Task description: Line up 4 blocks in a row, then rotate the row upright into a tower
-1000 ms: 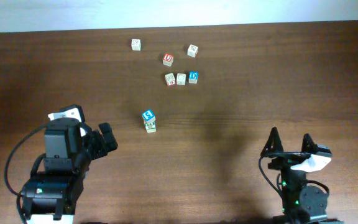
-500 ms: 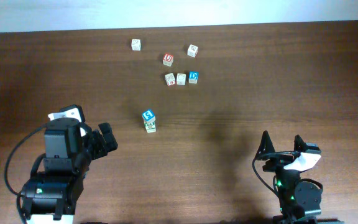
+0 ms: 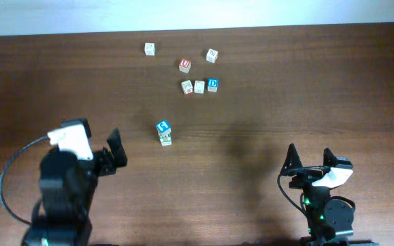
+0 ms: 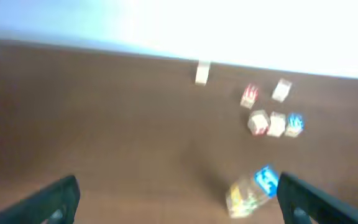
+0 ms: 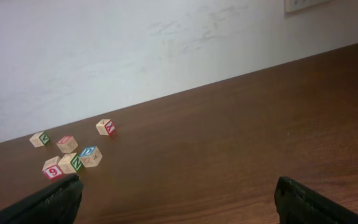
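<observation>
Brown wooden table (image 3: 306, 89), scattered blocks (image 3: 199, 87)

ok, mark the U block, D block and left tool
U block (image 3: 185, 64), overhead view, top face.
D block (image 3: 213, 84), overhead view, top face.
left tool (image 4: 178, 179), left wrist view, midway between fingertips.

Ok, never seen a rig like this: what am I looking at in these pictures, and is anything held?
Two robot arms work at a table. One picture looks straight down; the other two come from a camera on each wrist, so the dark prongs at the bottom corners are that arm's own fingers. The left gripper and right gripper are both open, holding nothing. On the table lie small wooden letter blocks: six loosely grouped near the far edge, among them a red U block and a blue D block, and two close together nearer the middle, one a blue-faced block.
</observation>
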`<action>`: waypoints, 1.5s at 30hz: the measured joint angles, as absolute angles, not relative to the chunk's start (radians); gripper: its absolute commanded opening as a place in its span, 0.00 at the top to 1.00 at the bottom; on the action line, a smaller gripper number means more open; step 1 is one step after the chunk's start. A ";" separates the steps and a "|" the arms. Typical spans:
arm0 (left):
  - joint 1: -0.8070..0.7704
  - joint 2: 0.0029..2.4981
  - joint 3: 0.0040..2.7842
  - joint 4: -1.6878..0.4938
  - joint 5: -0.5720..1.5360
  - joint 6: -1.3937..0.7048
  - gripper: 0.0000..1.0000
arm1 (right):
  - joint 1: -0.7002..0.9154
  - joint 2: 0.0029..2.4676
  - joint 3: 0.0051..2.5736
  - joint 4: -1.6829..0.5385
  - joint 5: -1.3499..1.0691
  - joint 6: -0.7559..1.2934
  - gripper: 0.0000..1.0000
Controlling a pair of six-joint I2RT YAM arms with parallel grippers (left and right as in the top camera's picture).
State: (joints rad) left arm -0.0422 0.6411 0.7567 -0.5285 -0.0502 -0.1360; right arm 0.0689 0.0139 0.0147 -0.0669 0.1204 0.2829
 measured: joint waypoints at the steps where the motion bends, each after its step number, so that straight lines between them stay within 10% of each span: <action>1: -0.028 0.579 0.699 -0.472 -0.027 -0.074 0.01 | 0.069 0.014 0.015 -0.067 0.120 0.283 0.02; 12: 0.109 0.031 0.095 -0.122 0.020 0.181 0.01 | 0.069 0.012 0.015 -0.067 0.113 0.282 0.02; 45: 0.111 0.014 0.017 -0.083 0.018 0.217 0.01 | 0.069 0.012 0.015 -0.067 0.113 0.282 0.02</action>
State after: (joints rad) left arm 0.1112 0.0139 0.0166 -0.0826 0.0181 0.2173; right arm 0.0689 0.0120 0.0147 -0.0673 0.1135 0.2825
